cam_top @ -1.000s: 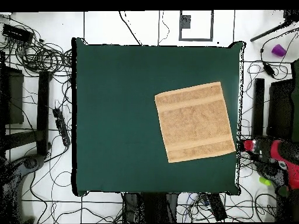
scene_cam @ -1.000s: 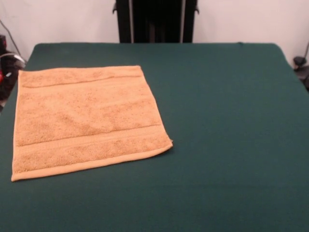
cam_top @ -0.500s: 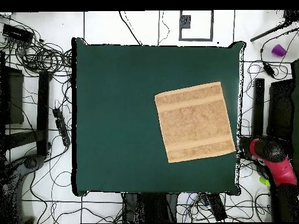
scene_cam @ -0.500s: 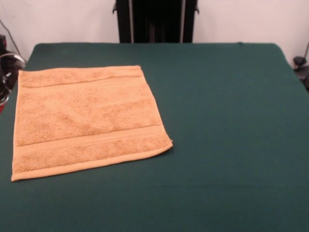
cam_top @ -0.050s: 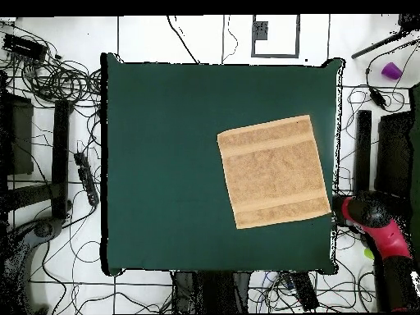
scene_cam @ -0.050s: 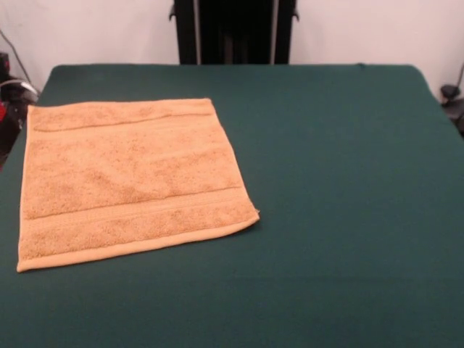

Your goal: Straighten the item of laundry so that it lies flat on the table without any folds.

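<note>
The item of laundry [scene_cam @ -0.050s: 130, 181], an orange-tan terry towel, lies spread flat on the dark green table [scene_cam @ -0.050s: 348, 188], toward the left side in the front view. Woven bands run near its far and near edges, and no folds show. In the overhead view the towel [cam_top @ -0.050s: 272, 171] sits by the table's right edge [cam_top @ -0.050s: 335, 123]. My gripper [cam_top @ -0.050s: 343, 210] is off the table, just past that edge and beside the towel's lower right corner, with the red arm [cam_top @ -0.050s: 385, 238] trailing behind it. It holds nothing that I can see. A sliver of the arm [scene_cam @ -0.050s: 6, 116] shows at the front view's left edge.
Cables [cam_top @ -0.050s: 57, 82] and black boxes [cam_top @ -0.050s: 362, 148] lie on the floor around the table. A small purple object [cam_top @ -0.050s: 391, 70] sits at the upper right. The large part of the green cloth [cam_top @ -0.050s: 164, 164] left of the towel is bare.
The arm end beside the table's right edge shifted slightly, swinging its red link toward the bottom of the overhead view. The towel has not moved.
</note>
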You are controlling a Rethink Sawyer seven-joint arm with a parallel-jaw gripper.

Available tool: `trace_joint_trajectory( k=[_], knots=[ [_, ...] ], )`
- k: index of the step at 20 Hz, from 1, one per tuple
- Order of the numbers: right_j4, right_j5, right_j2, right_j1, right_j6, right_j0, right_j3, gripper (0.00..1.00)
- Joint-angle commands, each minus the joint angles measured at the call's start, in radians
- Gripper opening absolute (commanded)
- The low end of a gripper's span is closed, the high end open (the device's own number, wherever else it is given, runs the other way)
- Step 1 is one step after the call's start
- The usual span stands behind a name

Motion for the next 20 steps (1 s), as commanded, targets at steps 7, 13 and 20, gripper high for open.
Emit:
trace_joint_trajectory(
  k=[7, 13, 20],
  knots=[
    [-0.016, 0.094, 0.119, 0.038, -0.3, 0.053, -0.006, 1.0],
    [-0.019, 0.087, 0.123, 0.044, -0.307, 0.047, -0.002, 1.0],
    [0.024, 0.122, 0.208, 0.134, -0.443, -0.026, -0.053, 1.0]
  ],
)
